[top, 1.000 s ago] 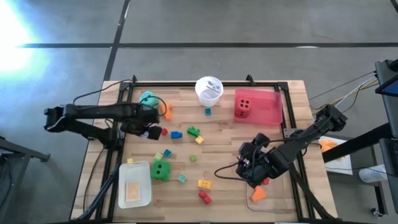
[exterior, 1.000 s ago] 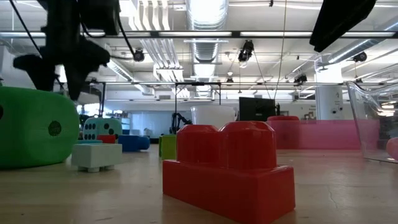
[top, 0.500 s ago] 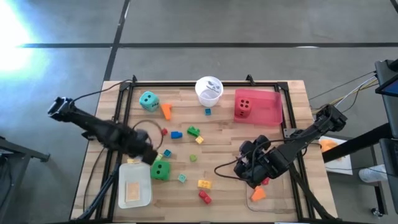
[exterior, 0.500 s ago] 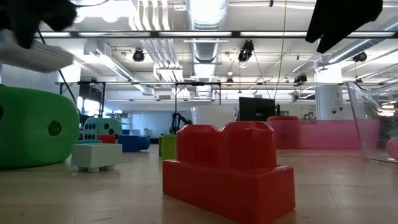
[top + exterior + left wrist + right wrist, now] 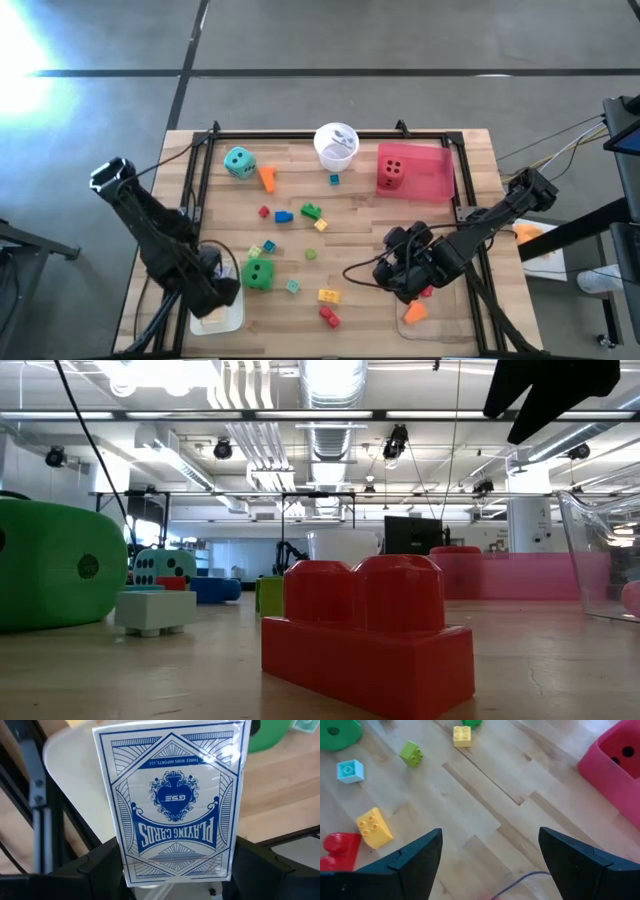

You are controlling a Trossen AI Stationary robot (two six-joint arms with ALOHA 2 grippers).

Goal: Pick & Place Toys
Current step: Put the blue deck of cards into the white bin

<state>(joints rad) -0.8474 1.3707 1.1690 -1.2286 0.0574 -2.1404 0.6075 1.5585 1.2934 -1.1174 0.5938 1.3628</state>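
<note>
Left gripper (image 5: 172, 870) clamped a blue-and-white boxed playing card deck (image 5: 172, 795) over the white plastic tray (image 5: 70, 755), likely for dropping in; right gripper (image 5: 490, 855) hung open, empty, above the wooden table (image 5: 485, 795).

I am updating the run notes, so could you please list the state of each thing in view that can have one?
Left end effector: shut on the card deck, over the white tray.
Card deck: held tilted.
White tray: on the table.
Right end effector: open, empty.
Red die: in the pink tray.
Green die: loose on the table.
</note>
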